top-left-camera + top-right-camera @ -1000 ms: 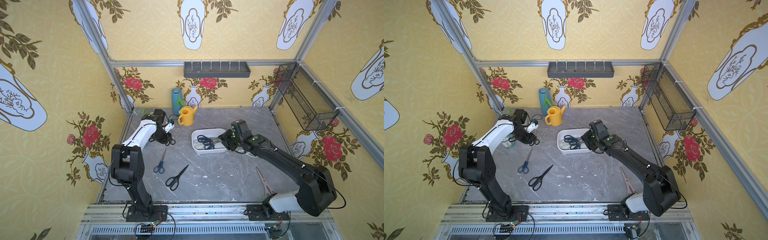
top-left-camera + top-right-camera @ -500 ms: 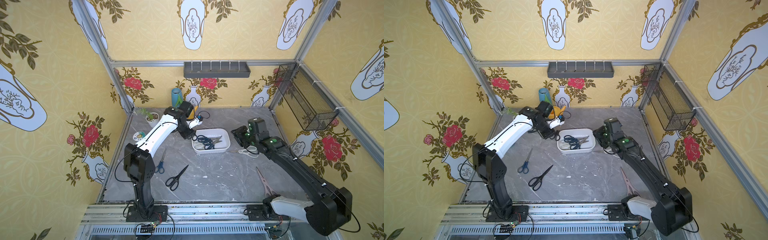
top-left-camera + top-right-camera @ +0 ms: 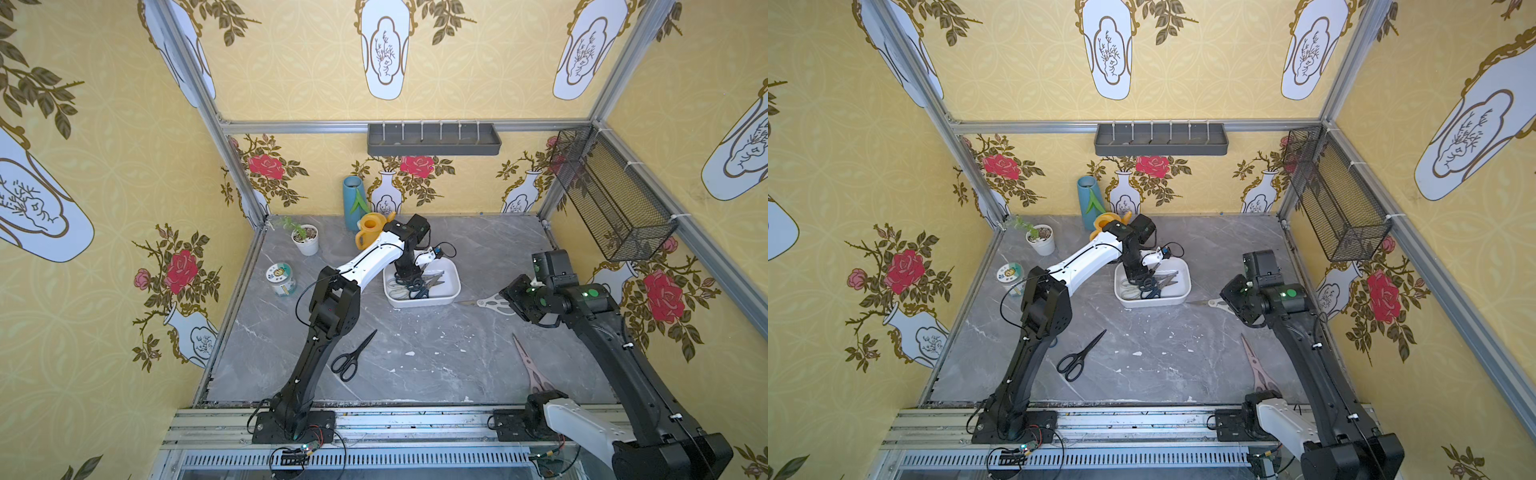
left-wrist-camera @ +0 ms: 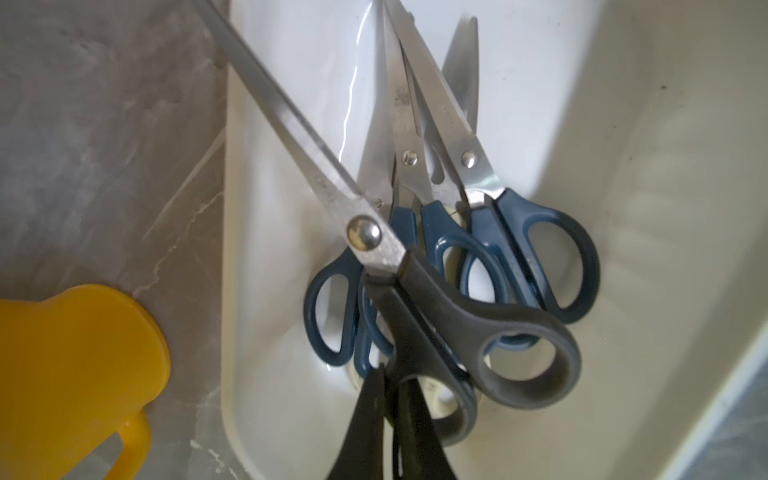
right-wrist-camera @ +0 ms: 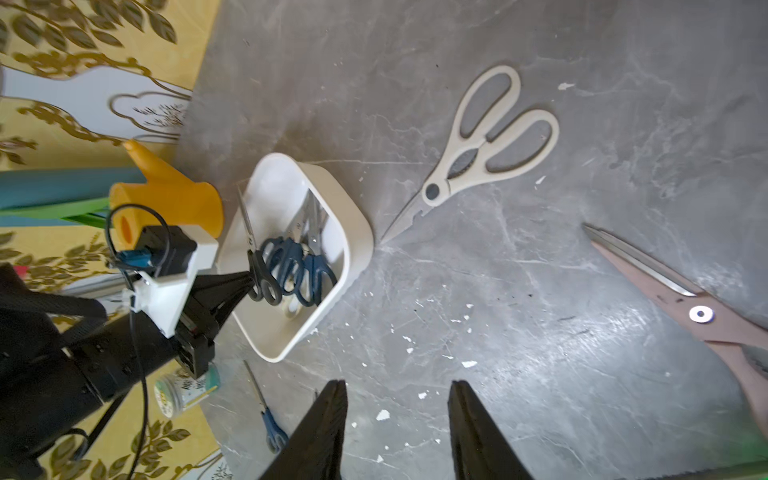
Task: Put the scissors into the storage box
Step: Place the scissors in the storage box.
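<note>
**Left arm lowering black scissors into the tub**

Your left gripper (image 4: 388, 419) is clenched on the black-handled steel scissors (image 4: 440, 307), over the shallow white plastic storage box (image 4: 648, 208). They look rigid and slick: hold the handle. Right gripper (image 5: 397, 432) is parted, apparently empty.

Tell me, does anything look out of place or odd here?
White flakes lie scattered on the grey table. In the storage box, the black scissors, gripped by the left gripper, slant with blades over the rim.
</note>
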You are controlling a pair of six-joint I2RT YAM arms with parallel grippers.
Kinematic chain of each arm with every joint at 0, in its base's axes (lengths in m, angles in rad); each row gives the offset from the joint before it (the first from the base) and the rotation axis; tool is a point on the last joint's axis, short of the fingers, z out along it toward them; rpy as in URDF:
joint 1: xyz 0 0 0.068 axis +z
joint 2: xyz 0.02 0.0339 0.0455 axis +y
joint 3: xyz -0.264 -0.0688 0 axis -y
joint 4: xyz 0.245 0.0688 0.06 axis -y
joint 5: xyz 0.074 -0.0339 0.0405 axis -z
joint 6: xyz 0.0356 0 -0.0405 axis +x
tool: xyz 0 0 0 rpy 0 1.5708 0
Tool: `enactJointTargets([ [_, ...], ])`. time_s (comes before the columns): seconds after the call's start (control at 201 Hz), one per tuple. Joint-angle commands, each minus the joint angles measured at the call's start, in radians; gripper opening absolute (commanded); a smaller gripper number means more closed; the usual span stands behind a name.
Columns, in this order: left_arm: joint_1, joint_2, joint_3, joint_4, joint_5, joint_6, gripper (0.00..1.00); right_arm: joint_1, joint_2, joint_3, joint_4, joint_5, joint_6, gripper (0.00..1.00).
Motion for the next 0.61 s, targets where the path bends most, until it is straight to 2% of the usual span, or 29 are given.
enactJointTargets([
  [0.0, -0.001, 0.028, 0.004, -0.008, 0.001, -0.020, 0.13, -0.018, 0.044, 0.009, -0.058, -0.018, -0.058, 0.46],
  [0.149, -0.001, 0.018, -0.034, 0.019, 0.008, -0.041, 0.26, -0.082, 0.111, -0.031, -0.030, -0.018, -0.001, 0.55],
  [0.244, -0.001, -0.002, -0.030, 0.024, 0.013, -0.070, 0.35, -0.178, 0.139, -0.106, 0.079, -0.085, 0.037, 0.54],
  [0.359, 0.002, -0.060, 0.030, -0.031, 0.050, -0.138, 0.47, -0.288, 0.225, -0.143, 0.151, -0.123, 0.014, 0.51],
  [0.468, 0.035, -0.195, 0.003, -0.074, 0.134, -0.250, 0.48, -0.323, 0.360, -0.100, 0.150, -0.078, -0.070, 0.47],
  [0.603, 0.129, -0.411, -0.224, -0.056, 0.235, -0.359, 0.47, -0.323, 0.475, -0.057, 0.157, -0.026, -0.104, 0.43],
])
